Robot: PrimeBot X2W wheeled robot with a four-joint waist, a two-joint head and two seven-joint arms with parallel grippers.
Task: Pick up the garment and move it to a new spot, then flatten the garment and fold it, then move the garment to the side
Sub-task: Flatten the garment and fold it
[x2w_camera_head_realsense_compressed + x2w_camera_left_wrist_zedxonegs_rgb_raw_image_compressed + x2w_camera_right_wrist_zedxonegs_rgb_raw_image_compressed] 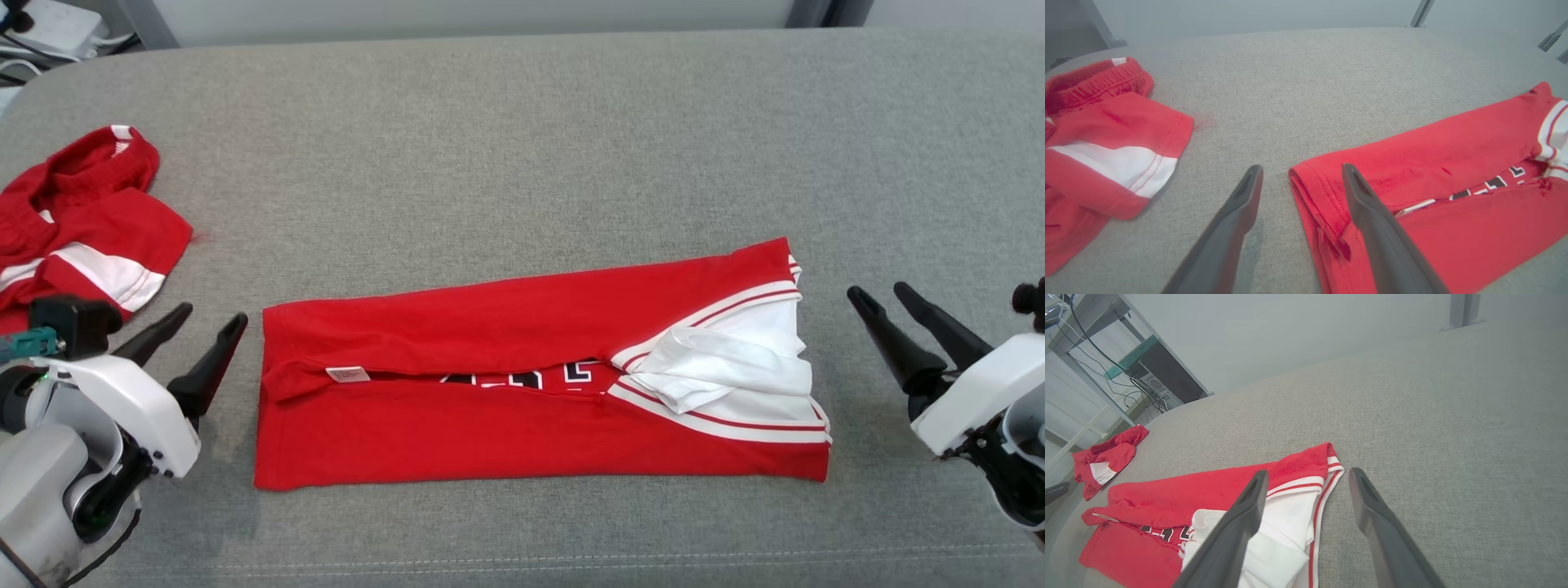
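Lettering [532, 379] half under garment [490, 437] flaps

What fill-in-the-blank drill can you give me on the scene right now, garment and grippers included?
1. The left gripper stands with its jaws ____ beside the folded red jersey with white trim.
2. The right gripper holds ____.
3. A crumpled red-and-white garment lies on the robot's ____ side of the grey fabric surface.
4. The jersey's white end lies nearest the ____ gripper.

Missing words: open; nothing; left; right.
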